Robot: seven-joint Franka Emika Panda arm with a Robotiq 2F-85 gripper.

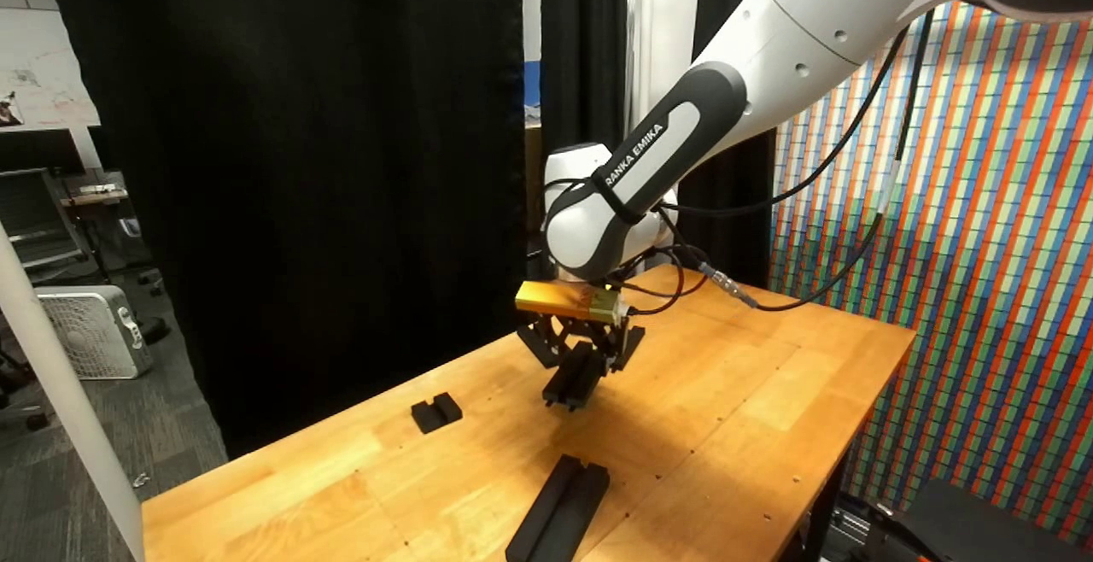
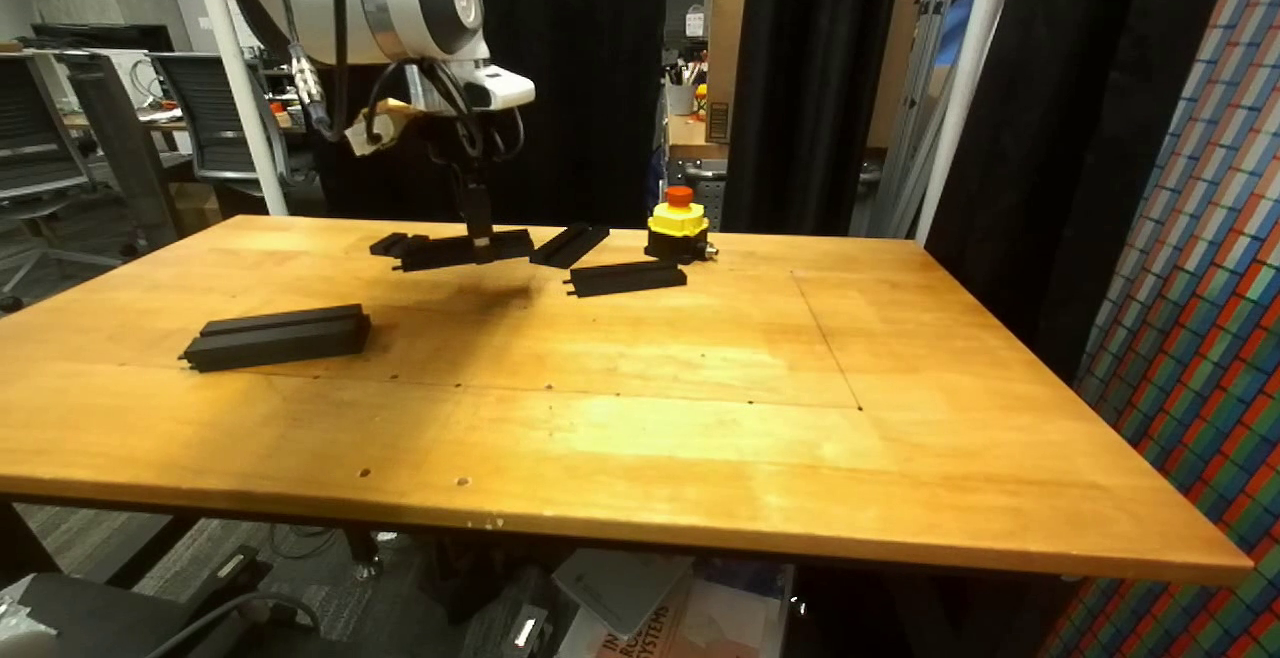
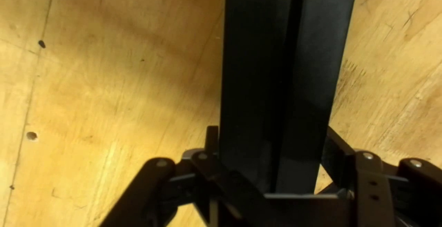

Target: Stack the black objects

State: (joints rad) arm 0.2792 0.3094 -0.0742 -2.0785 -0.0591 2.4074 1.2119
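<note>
My gripper [image 3: 272, 142] is shut on a long black grooved block [image 3: 253, 65], with one finger on each side. Two small pegs stick out of the block's far end. In both exterior views the gripper [image 1: 582, 350] [image 2: 481, 236] holds this block [image 1: 568, 383] [image 2: 432, 255] level, a little above the table. A long black grooved block [image 1: 559, 511] [image 2: 280, 338] lies on the table; I cannot tell whether it is one piece or several stacked. A short black notched block [image 1: 436, 413] [image 2: 392, 243] lies apart. Two more black blocks [image 2: 570, 245] [image 2: 627, 278] show in an exterior view.
A yellow and black box with a red button [image 2: 679, 223] stands at the table's back edge, near two of the blocks. The wooden table [image 2: 650, 458] has small holes and thin lines. Black curtains [image 1: 299, 160] hang behind it. Cables [image 1: 820, 289] loop from the arm.
</note>
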